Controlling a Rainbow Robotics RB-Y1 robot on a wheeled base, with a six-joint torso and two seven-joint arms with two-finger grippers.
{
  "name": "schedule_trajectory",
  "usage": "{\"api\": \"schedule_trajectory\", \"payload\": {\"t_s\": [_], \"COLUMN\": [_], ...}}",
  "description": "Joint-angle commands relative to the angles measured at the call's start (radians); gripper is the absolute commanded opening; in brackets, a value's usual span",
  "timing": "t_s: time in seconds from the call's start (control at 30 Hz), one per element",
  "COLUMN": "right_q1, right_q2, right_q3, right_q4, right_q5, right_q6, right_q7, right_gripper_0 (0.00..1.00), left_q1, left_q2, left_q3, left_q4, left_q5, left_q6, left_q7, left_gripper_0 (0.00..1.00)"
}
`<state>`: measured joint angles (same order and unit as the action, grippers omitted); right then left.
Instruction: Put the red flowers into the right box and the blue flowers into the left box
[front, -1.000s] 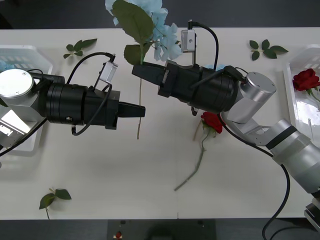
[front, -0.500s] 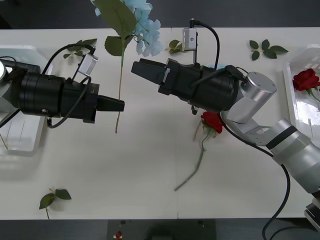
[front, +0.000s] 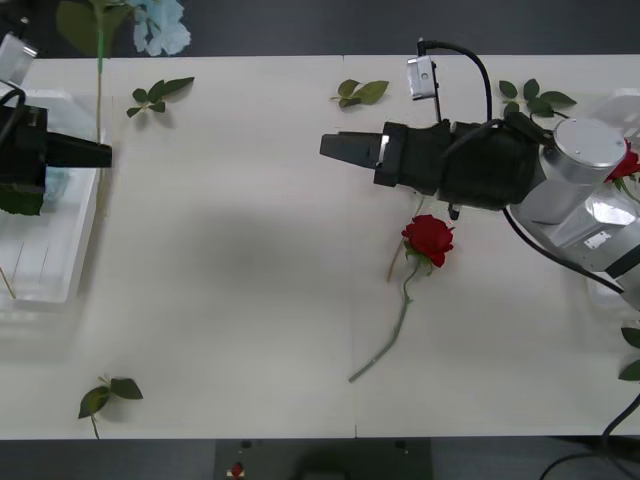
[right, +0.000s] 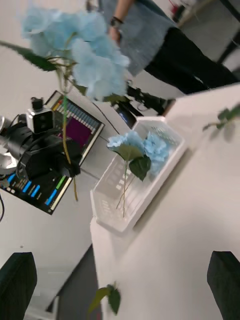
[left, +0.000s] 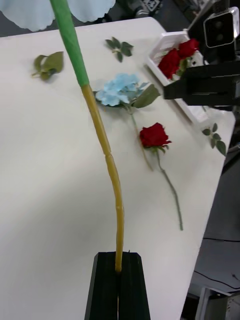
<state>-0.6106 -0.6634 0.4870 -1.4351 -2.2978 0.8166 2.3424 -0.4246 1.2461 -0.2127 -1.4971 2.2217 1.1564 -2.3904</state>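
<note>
Surface: white table (front: 250, 250), dark floor strip along the top of the front view. Loose leaf sprigs (front: 158, 95) lie upper left, upper centre, upper right and lower left. A monitor and a standing person show in the room behind in the right wrist view.

Task items: left box (front: 60, 290) at the left edge, holding blue flowers (right: 140, 147) already. Right box (left: 172, 55) at the right edge, with red roses inside (left: 177, 55). One red rose (front: 428, 238) lies on the table right of centre, stem running down-left. One blue cluster (left: 120, 90) lies flat on the table next to it, seen from the left wrist camera.

Change since a second ago: left gripper (front: 100, 153) has travelled from mid-table to the far left, now over the left box rim, carrying the blue flower (front: 160, 25) with it. Right gripper (front: 335, 146) has pulled back toward the right and its arm has uncovered the rose.

Pose: left gripper horizontal, fingers clamped on the yellow-green stem (left: 107, 160), bloom up at the top left. Right gripper horizontal, pointing left, fingers parted and empty.
</note>
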Motion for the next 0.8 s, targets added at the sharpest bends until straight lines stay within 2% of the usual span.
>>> {"api": "schedule_trajectory", "payload": {"t_s": [0.03, 0.17, 0.3, 0.53, 0.8], "right_q1": [-0.043, -0.046, -0.054, -0.054, -0.051], "right_q2": [-0.096, -0.147, -0.189, -0.189, -0.157], "right_q3": [-0.005, -0.022, -0.079, -0.235, -0.283], "right_q4": [-0.044, -0.053, -0.079, -0.131, -0.249], "right_q5": [0.077, 0.179, 0.383, 0.718, 0.960], "right_q6": [0.019, 0.068, 0.190, 0.489, 0.707], "right_q7": [-0.195, -0.371, -0.624, -0.919, -1.247], "right_gripper_0": [1.00, 1.00, 1.00, 1.00, 1.00], "left_q1": [0.007, 0.007, 0.007, 0.007, 0.007], "left_q2": [0.067, 0.095, 0.113, 0.156, 0.204], "left_q3": [0.033, 0.046, 0.059, 0.081, 0.101], "left_q4": [0.129, 0.213, 0.291, 0.382, 0.393], "left_q5": [0.007, -0.016, -0.094, -0.300, -0.542], "left_q6": [0.066, 0.098, 0.092, 0.094, 0.088], "left_q7": [-0.007, 0.002, 0.025, 0.126, 0.257], "left_gripper_0": [0.00, 0.00, 0.00, 0.00, 0.00]}}
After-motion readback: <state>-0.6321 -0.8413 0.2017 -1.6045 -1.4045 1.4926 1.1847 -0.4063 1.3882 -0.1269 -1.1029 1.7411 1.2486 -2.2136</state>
